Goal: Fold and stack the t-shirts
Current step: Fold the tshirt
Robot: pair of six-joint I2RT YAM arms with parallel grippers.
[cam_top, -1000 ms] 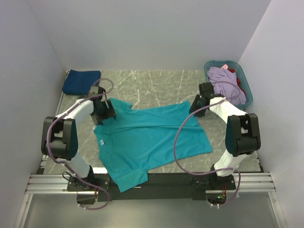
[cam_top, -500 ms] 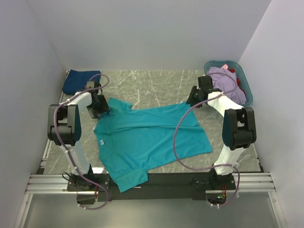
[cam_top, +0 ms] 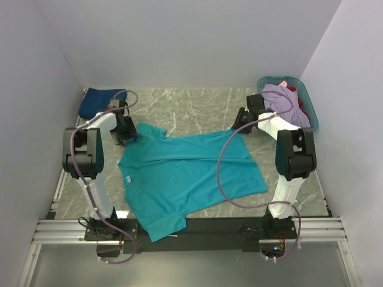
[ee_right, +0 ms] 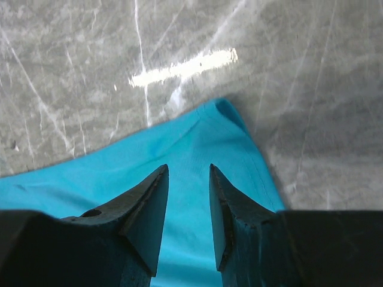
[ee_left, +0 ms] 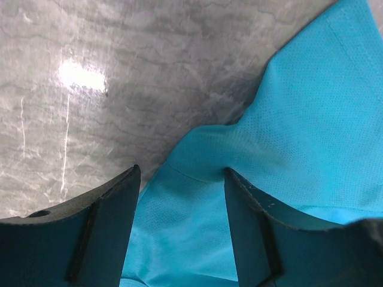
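Lying spread across the middle of the bench (cam_top: 191,104), the teal t-shirt (cam_top: 185,173) looks light, thin and limp. It should drape and crease rather than hold a shape, and its fine knit will probably slide easily over the smooth marbled top. Edges and corners are the best places to take hold, since a seam or hem gives a doubled layer to pinch and a flat mid-panel offers nothing to catch.

The left gripper (ee_left: 181,173) sits at the shirt's 10 o'clock, over the far sleeve. Its jaws stand apart on either side of a raised ridge of cloth and are not pinching it. The right gripper (ee_right: 188,170) is at the shirt's 1 o'clock, over the far hem corner. A narrow gap shows between its jaws, with cloth visible through it and none visibly clamped.

Both arms reach far out from their bases, forearms stretched long and wrists tipped down toward the cloth.

A folded navy t-shirt (cam_top: 99,101) rests at the bench's 10 o'clock corner. A lavender t-shirt (cam_top: 281,104) is heaped in the basket (cam_top: 302,89) at 2 o'clock.
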